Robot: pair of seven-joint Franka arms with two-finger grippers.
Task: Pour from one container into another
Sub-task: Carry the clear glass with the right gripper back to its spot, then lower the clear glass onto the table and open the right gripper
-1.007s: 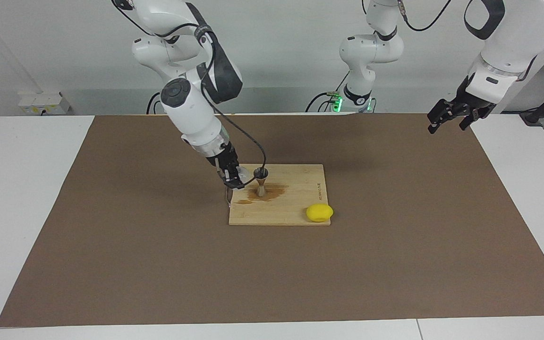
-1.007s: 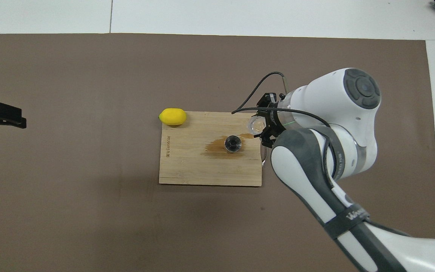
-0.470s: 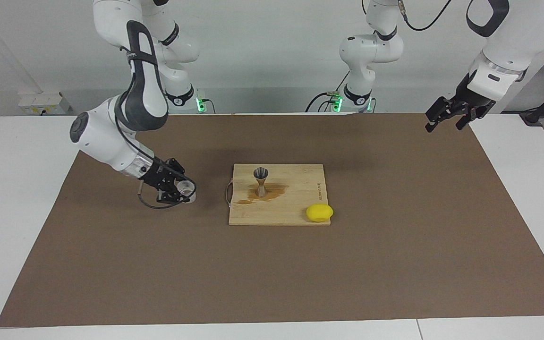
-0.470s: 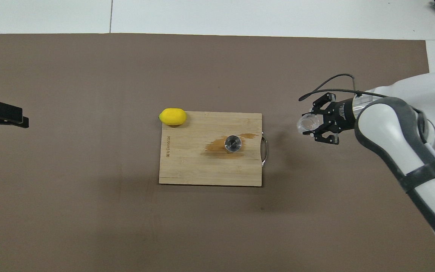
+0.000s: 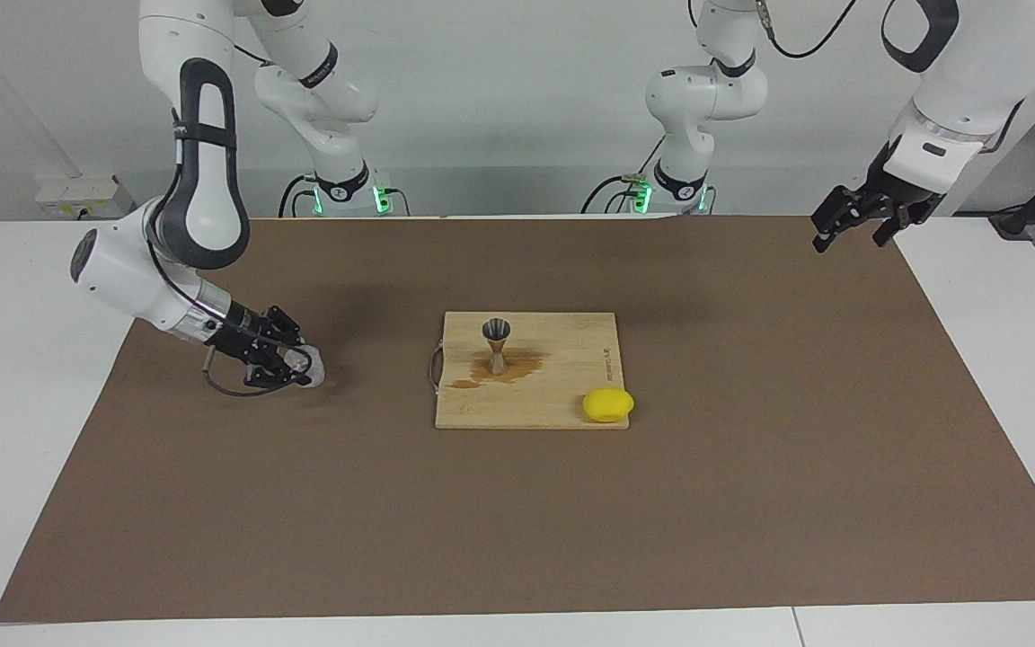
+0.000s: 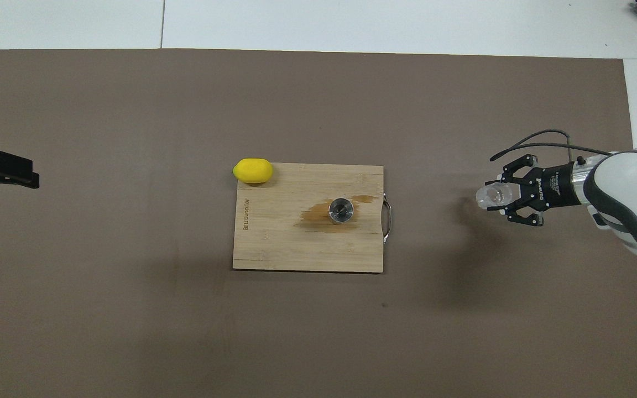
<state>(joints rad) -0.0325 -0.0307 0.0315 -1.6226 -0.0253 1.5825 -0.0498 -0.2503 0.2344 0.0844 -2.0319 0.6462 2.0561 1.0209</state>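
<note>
On the brown-matted counter (image 5: pixel 571 539) the right hand (image 5: pixel 295 367) grips the glass cup (image 5: pixel 309 363) low over the mat toward its own end, well apart from the jigger (image 5: pixel 496 343) on the stained cutting board (image 5: pixel 562 377), while the left hand (image 5: pixel 859 218) waits open; that glass looks slick and breakable, best held around its faceted wall.

Wooden cutting board (image 5: pixel 562 395) with brown spill stain (image 5: pixel 517 367), yellow lemon (image 5: pixel 608 404) at its corner, brown mat (image 5: pixel 517 521)
</note>
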